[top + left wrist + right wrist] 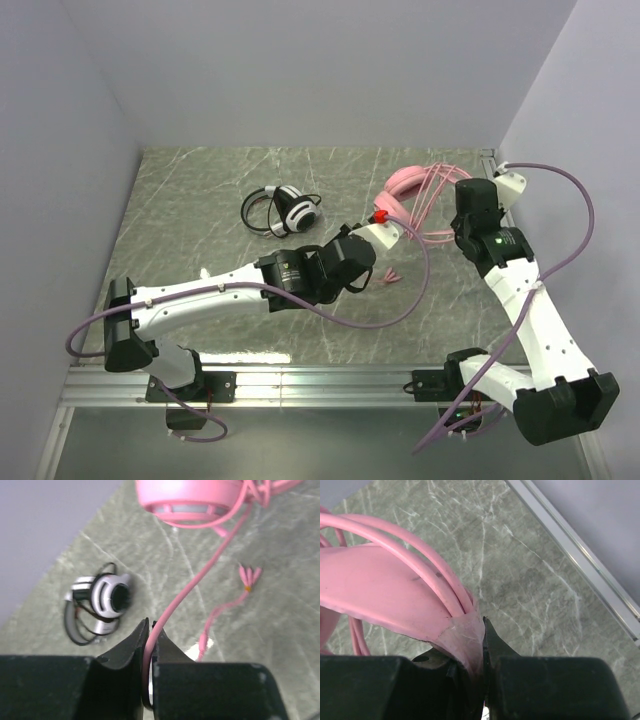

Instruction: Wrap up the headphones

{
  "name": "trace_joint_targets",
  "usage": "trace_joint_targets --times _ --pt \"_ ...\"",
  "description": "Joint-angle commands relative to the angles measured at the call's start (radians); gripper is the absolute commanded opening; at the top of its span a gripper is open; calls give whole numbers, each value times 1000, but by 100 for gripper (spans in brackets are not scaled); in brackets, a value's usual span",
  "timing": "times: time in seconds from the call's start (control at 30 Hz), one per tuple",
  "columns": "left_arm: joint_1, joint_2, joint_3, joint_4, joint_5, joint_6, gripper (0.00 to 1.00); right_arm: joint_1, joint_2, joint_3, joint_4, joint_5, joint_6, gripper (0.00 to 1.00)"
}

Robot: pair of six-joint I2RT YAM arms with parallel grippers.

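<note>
My right tool point(481, 647) clamps the pink headset point(385, 595) by its band at the far right of the bench point(200, 180); my left tool point(151, 630) pinches the pink cable point(202, 575) nearby. I should hold that strand taut, guiding each loop snugly beside those already round the band.

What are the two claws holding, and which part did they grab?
The left claw pinches the pink cable partway along its length. The right claw grips the pink headset by its headband, with cable loops lying over it.
</note>
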Motion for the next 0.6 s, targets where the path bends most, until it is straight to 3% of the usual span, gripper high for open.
trace_joint_targets --times 0.0,0.13,0.33,0.43,0.57 --pt "-14 -21 26 72 -148 154 12 15 -18 4 85 116 10 0" --pt "-26 -63 -13 185 -114 271 24 55 -8 8 62 152 2 0" --pt "-38 -121 -97 417 -42 454 27 75 -31 -32 82 41 -12 0" --pt "-38 -121 -108 437 3 460 27 81 -45 -45 85 5 -7 0" --pt "-37 -136 -125 389 68 373 39 81 -41 -2 54 14 -9 0"
